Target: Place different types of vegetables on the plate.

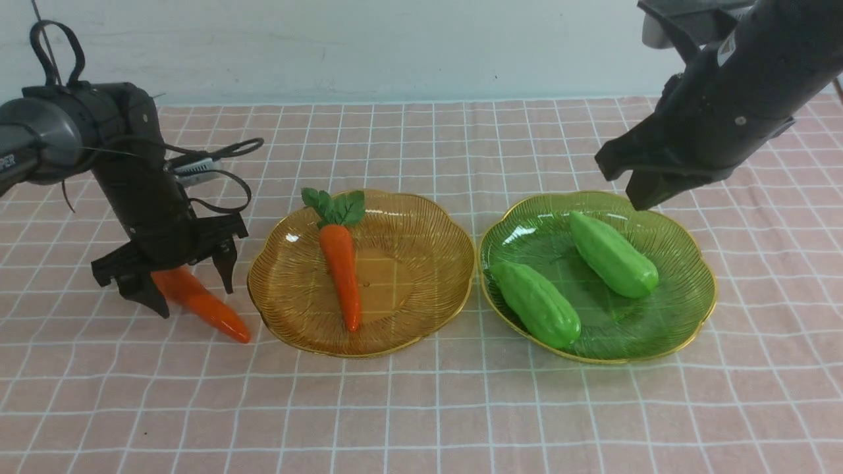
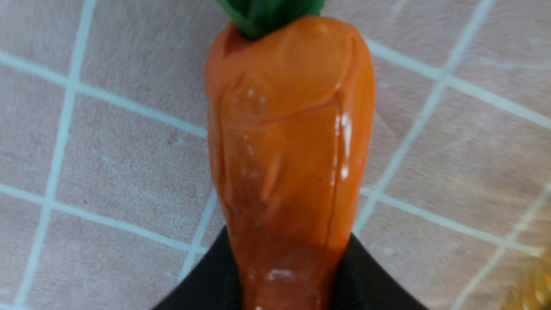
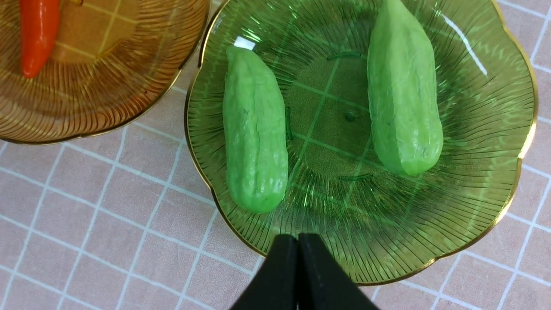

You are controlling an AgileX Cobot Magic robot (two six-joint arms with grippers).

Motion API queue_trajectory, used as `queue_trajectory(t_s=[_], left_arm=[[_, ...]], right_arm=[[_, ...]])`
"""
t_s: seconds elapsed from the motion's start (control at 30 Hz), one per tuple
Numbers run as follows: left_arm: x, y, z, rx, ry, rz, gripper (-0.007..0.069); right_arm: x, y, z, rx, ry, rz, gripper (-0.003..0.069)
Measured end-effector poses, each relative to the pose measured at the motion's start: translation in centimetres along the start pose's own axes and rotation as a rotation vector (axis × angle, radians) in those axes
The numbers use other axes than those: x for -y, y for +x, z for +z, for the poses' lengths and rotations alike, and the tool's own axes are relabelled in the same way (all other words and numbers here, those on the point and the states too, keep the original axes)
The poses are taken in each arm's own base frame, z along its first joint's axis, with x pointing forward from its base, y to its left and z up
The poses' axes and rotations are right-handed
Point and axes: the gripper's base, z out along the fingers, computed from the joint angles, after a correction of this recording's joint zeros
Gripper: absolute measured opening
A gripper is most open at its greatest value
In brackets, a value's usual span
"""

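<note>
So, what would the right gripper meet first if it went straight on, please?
The right gripper would probably meet the green plate first, on bare wall near its rim; depth is unclear.

A pale wall (image 1: 369, 46) rises behind the pink, white-gridded tablecloth (image 1: 421, 408).

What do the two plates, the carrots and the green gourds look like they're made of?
The amber plate and green plate: likely tinted glass or clear plastic, glossy; the grid of the cloth shows through, with ribbed walls and gold rims. The carrots: seemingly moulded plastic or rubber, with shiny highlights and a seam-like line. The gourds: similar, but with a duller, matte-looking skin.
</note>
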Motion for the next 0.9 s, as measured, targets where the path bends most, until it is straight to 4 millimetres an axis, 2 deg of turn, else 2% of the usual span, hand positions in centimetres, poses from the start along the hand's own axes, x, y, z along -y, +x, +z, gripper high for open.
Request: queue_trajectory(t_s=[0.1, 0.17, 0.27, 0.3, 0.37, 0.5, 0.57, 0.67, 0.77, 0.87, 0.9], left_arm=[[0.5, -0.6, -2.1, 0.0, 0.005, 0.061, 0.0188], [1.4, -1.1, -4.6, 0.046, 0.05, 0.087, 0.0186], [3.8, -1.0, -7.7, 0.122, 0.135, 0.171, 0.0186], [5.3, -0.4, -8.4, 0.135, 0.165, 0.217, 0.0186], [8.3, 1.3, -8.2, 0.114, 0.196, 0.298, 0.0186], [14.2, 4.3, -5.7, 0.128, 0.237, 0.421, 0.0202], [16.2, 5.3, -5.0, 0.159, 0.26, 0.459, 0.0229], [17.3, 5.8, -4.9, 0.199, 0.285, 0.491, 0.0285], [17.5, 5.8, -5.0, 0.217, 0.291, 0.512, 0.038], [17.5, 5.8, -5.0, 0.221, 0.288, 0.527, 0.0435], [17.5, 5.8, -5.0, 0.221, 0.288, 0.527, 0.0442]], right_arm=[[0.1, 0.0, 0.0, 0.001, 0.006, -0.003, -0.0017], [0.2, 0.1, -0.4, 0.01, 0.019, -0.009, -0.0017], [0.2, 0.2, -1.5, 0.037, 0.029, -0.015, -0.0017], [0.2, 0.3, -2.0, 0.049, 0.03, -0.015, -0.0017], [0.2, 0.5, -2.9, 0.07, 0.03, -0.016, -0.0017], [0.1, 0.8, -4.3, 0.104, 0.031, -0.016, -0.0017], [0.1, 1.0, -5.0, 0.122, 0.033, -0.017, -0.0017], [0.1, 1.3, -6.1, 0.15, 0.034, -0.011, -0.0017], [0.0, 2.2, -8.4, 0.208, 0.029, 0.007, -0.0017], [-0.2, 4.7, -11.8, 0.284, 0.016, 0.022, -0.0017], [-0.2, 6.1, -13.2, 0.316, 0.014, 0.027, -0.0017]])
